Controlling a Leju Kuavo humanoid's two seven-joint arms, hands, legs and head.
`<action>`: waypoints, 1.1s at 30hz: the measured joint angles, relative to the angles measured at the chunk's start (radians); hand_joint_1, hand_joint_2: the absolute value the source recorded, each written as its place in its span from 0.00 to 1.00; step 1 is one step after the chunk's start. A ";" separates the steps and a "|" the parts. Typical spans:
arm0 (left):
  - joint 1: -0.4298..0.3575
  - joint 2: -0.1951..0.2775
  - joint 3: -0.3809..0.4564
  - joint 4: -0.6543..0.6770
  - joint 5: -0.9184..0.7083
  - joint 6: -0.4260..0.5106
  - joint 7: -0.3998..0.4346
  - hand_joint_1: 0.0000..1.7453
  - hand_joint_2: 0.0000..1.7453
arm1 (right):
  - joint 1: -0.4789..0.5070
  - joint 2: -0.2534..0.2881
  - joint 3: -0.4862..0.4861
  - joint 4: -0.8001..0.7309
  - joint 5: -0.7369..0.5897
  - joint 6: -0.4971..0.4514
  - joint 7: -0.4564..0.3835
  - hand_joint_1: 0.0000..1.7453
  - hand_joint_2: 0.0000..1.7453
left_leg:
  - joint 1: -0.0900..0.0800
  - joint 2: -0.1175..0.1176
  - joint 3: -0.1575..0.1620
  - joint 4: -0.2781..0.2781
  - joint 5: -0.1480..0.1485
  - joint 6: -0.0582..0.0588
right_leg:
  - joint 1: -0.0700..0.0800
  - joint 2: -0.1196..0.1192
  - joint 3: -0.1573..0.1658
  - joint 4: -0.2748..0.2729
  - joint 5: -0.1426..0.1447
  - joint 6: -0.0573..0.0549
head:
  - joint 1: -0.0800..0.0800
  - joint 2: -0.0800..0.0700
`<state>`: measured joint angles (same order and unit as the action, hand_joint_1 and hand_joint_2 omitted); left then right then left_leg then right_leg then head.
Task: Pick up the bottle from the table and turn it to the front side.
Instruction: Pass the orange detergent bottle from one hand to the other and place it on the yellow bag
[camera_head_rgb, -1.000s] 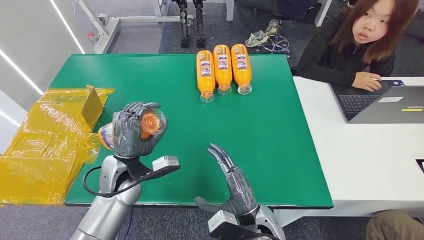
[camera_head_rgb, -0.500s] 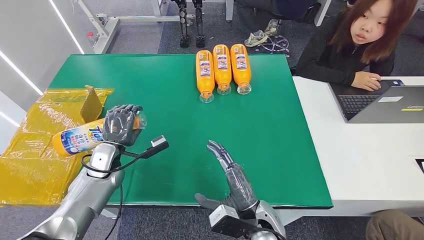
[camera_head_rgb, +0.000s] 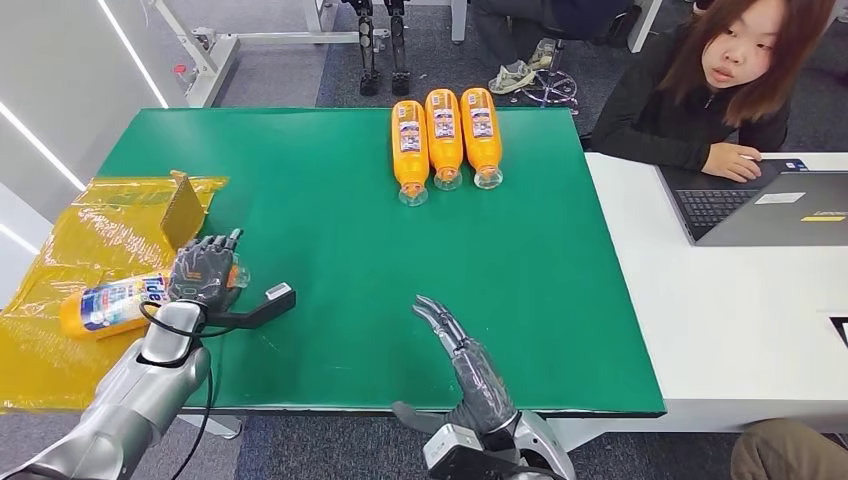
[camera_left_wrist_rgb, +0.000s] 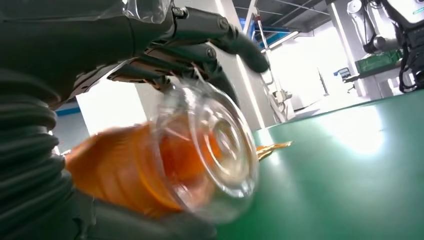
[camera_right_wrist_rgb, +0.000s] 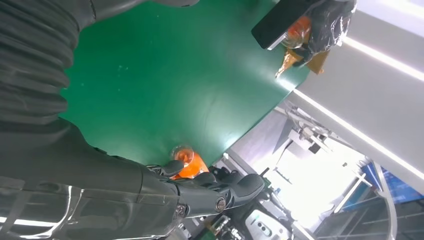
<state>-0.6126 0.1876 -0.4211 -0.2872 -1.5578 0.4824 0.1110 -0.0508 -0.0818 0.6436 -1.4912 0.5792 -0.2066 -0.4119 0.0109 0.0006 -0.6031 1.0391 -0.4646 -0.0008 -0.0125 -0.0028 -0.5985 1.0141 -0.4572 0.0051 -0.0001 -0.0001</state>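
An orange bottle (camera_head_rgb: 110, 305) with a blue and white label lies sideways at the table's left edge, over the yellow plastic. My left hand (camera_head_rgb: 205, 272) is opening to let go of its clear cap end. In the left wrist view the bottle (camera_left_wrist_rgb: 200, 160) points its round clear cap at the camera, with my dark fingers (camera_left_wrist_rgb: 220, 35) opening out above it. My right hand (camera_head_rgb: 465, 355) hovers at the near table edge, fingers straight and apart, holding nothing. The right wrist view shows its fingers (camera_right_wrist_rgb: 215, 192) and, far off, my left hand with the bottle (camera_right_wrist_rgb: 310, 27).
Three more orange bottles (camera_head_rgb: 445, 138) lie side by side at the back of the green table (camera_head_rgb: 400, 250). A yellow plastic bag (camera_head_rgb: 60, 350) and a cardboard piece (camera_head_rgb: 183, 205) cover the left edge. A person sits at a laptop (camera_head_rgb: 770, 205) on the white table to the right.
My left hand swung the bottle left and down, from raised with its cap toward the camera to lying over the yellow plastic. The right hand barely moved.
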 joint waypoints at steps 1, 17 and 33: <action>0.002 0.004 0.000 0.003 0.002 0.002 0.003 0.00 1.00 | 0.000 0.000 0.000 0.001 0.000 0.005 -0.002 0.00 1.00 | 0.000 0.000 0.000 0.000 0.000 0.000 | 0.000 0.000 0.000 0.000 0.000 0.000 | 0.000 0.000; 0.018 0.018 0.083 0.012 0.127 0.139 -0.203 0.00 1.00 | -0.032 -0.004 0.007 0.029 -0.017 0.025 -0.014 0.00 1.00 | 0.000 0.000 0.000 0.000 0.000 0.000 | 0.000 0.000 0.000 0.000 0.000 0.000 | 0.000 0.000; 0.190 -0.156 0.187 -0.600 1.108 -0.399 -0.810 0.00 1.00 | 0.054 -0.023 -0.065 -0.046 0.001 -0.071 0.021 0.00 1.00 | -0.001 -0.001 0.000 0.001 -0.001 0.000 | 0.000 -0.001 0.000 -0.001 0.000 0.000 | 0.000 0.000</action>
<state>-0.4228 0.0314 -0.2343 -0.8873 -0.4495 0.0837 -0.6991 0.0037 -0.1051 0.5790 -1.5369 0.5806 -0.2776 -0.3909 0.0103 0.0000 -0.6032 1.0396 -0.4654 -0.0007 -0.0129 -0.0037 -0.5984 1.0126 -0.4572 0.0054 -0.0002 0.0000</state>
